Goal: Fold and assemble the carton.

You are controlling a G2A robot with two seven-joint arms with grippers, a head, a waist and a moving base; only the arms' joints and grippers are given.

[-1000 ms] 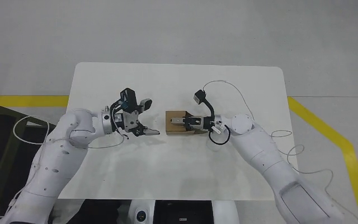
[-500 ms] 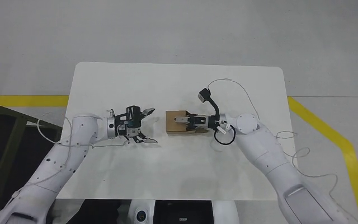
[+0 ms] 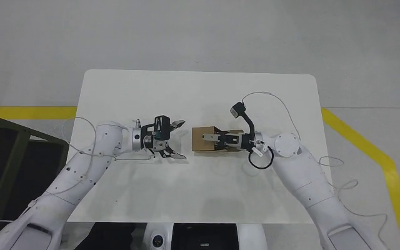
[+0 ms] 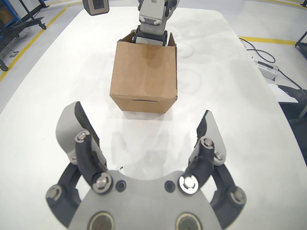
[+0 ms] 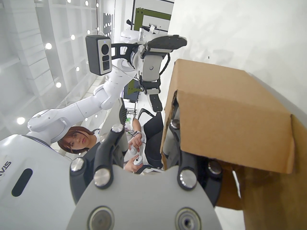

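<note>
The brown cardboard carton lies on its side near the middle of the white rounded table. Its closed end faces the left gripper, which hovers just beside it, spread wide and holding nothing. The right gripper straddles a wall at the open end, one finger outside and clear of the cardboard, the other mostly hidden inside.

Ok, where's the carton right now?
In the top view the carton sits near the middle of the table, between the grippers: the open left gripper a gap away, the right gripper at its open end.
</note>
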